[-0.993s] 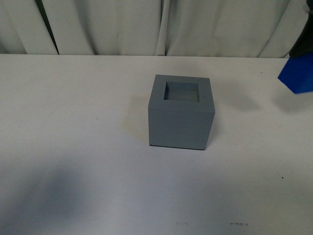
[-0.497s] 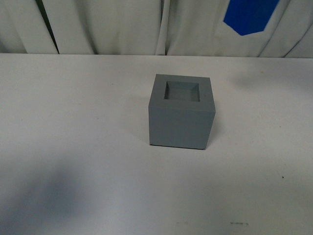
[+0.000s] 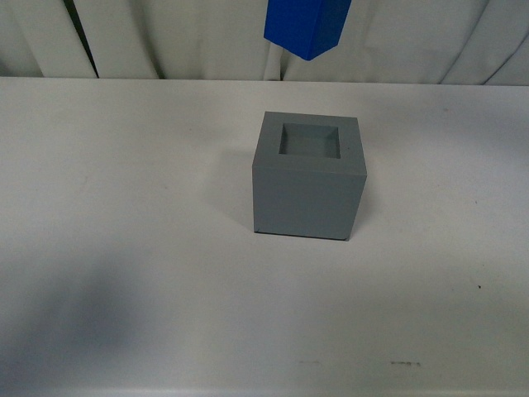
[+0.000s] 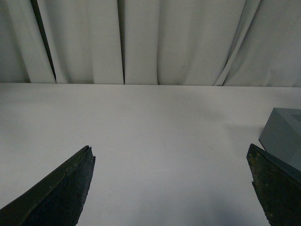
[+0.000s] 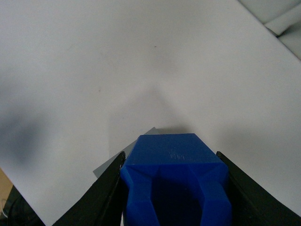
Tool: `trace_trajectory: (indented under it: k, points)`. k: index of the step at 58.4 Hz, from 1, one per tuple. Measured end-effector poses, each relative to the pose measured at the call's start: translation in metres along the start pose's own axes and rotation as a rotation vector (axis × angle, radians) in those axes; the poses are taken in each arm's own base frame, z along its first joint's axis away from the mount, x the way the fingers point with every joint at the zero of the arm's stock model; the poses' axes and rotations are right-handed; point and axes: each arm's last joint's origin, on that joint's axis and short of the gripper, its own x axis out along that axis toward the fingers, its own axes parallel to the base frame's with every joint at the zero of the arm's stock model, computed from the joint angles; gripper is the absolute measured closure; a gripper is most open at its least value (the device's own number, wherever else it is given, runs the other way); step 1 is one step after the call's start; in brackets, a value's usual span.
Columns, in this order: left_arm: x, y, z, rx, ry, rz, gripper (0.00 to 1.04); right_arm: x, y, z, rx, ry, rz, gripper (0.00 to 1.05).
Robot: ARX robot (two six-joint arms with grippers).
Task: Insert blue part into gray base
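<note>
The gray base (image 3: 307, 175) stands near the table's middle with its square hole facing up. The blue part (image 3: 307, 25) hangs high above it at the top of the front view, its upper end cut off. My right gripper (image 5: 171, 162) is shut on the blue part (image 5: 175, 183), black fingers (image 5: 99, 193) on both sides; a small corner of the gray base (image 5: 104, 165) peeks from under it. My left gripper (image 4: 171, 155) is open and empty, low over the table, with the gray base (image 4: 284, 136) just beyond one finger. Neither gripper shows in the front view.
White table (image 3: 124, 207) with pale curtains (image 3: 165, 37) behind its far edge. Small dark marks (image 3: 401, 362) lie near the front edge. A soft shadow falls at the front left.
The blue part has moved left and up, from the right edge of the front view to above the gray base. The base has not moved.
</note>
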Motion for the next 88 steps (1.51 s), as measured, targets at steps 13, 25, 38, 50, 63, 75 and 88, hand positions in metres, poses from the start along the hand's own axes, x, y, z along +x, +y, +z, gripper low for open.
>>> trace_trajectory:
  k: [13,25,38,50,63,75,88]
  points:
    - [0.0,0.0,0.0,0.0,0.0,0.0,0.06,0.01,0.007,-0.016,-0.183,0.074,0.115,0.57]
    - [0.0,0.0,0.0,0.0,0.0,0.0,0.06,0.012,0.004,-0.02,-0.278,0.081,0.143,0.57]
    - [0.0,0.0,0.0,0.0,0.0,0.0,0.06,0.027,-0.007,-0.03,-0.29,0.107,0.189,0.57]
    - [0.0,0.0,0.0,0.0,0.0,0.0,0.06,0.035,-0.014,-0.035,-0.306,0.102,0.216,0.57]
    - [0.0,0.0,0.0,0.0,0.0,0.0,0.06,0.04,-0.015,-0.037,-0.34,0.102,0.237,0.57]
    - [0.0,0.0,0.0,0.0,0.0,0.0,0.06,0.047,-0.017,-0.037,-0.358,0.109,0.25,0.57]
    - [0.0,0.0,0.0,0.0,0.0,0.0,0.06,0.049,-0.019,-0.035,-0.372,0.112,0.256,0.57]
